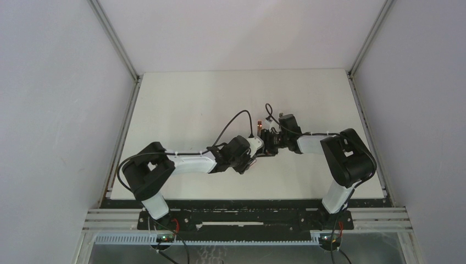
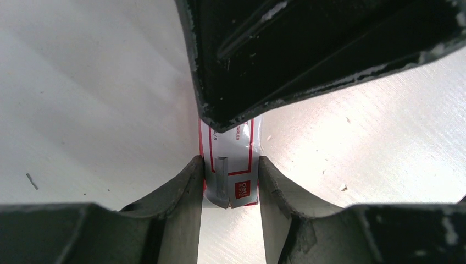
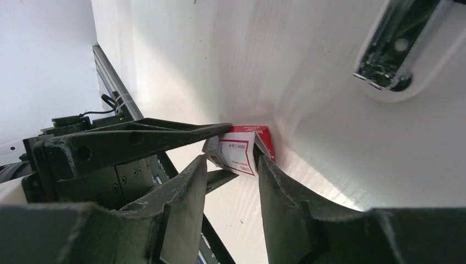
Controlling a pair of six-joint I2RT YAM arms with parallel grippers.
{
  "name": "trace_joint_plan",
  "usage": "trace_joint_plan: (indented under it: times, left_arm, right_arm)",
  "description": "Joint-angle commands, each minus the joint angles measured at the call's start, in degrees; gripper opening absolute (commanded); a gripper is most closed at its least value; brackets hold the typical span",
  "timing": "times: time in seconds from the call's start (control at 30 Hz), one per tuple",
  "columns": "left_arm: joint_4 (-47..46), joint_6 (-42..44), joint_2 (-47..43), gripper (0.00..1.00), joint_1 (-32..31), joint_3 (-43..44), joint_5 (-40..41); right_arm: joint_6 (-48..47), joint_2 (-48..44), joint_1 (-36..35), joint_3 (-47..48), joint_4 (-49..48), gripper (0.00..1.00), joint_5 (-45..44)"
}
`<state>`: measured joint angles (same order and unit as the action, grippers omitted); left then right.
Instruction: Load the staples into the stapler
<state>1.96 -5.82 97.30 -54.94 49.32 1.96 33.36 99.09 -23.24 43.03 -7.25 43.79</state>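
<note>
Currently the left gripper point(image 2: 229, 163) is clamped on the staple carton point(image 2: 237, 147). Both its fingers press the carton's long sides, in the middle of the table point(image 2: 82, 110), where the two arms meet.

The carton's long axis runs straight out along the left fingers, so it points away from the left wrist toward the right gripper point(image 3: 231, 160). In the scene that is roughly left to right.

A thin grey strip, probably the staples point(image 2: 221, 179), lies along that same axis on the carton's near end, between the left fingers. I can't tell whether it is loose or sitting in the tray.

The right gripper's jaws stand apart. Its tips are spaced along the carton's length, one toward its near end and one at its far end, with a gap showing between them. Whether either tip touches the cardboard is not clear. In the left wrist view it covers the carton's far half from above.

The stapler point(image 3: 393, 49) lies open with its metal channel showing, apart from the carton. In the right wrist view it sits up and to the right of the carton, beyond the right fingertips.

The coming move turns on the carton's axis. The left arm anchors the carton and the right arm is the one at the free end. My judgement is that the right arm would close on that end and pull along the axis, away from the left gripper. A sideways tug would likely twist the carton in the left grip
</note>
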Motion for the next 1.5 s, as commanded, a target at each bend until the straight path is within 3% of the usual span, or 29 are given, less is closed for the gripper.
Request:
trace_joint_plan:
  times: [0.0, 0.73, 1.3, 1.47]
  left_arm:
    - [2.9, 0.3, 2.1, 0.42, 0.0, 0.9, -2.0]
    - [2.9, 0.5, 2.2, 0.43, 0.0, 0.9, -2.2]
    - [3.4, 0.6, 2.6, 0.44, 0.0, 1.2, -2.2]
    - [3.5, 0.7, 2.7, 0.44, 0.0, 1.4, -2.3]
  right_arm:
    - [-1.2, -0.8, 0.4, 0.1, 0.4, 0.39, 0.5]
    - [-2.3, 0.0, 0.5, 0.2, 1.5, 0.40, -2.7]
    - [-3.6, 1.8, -1.2, 1.7, 2.7, 0.29, -0.5]
    - [-4.3, 1.1, -1.3, 1.7, 3.5, 0.33, -2.1]
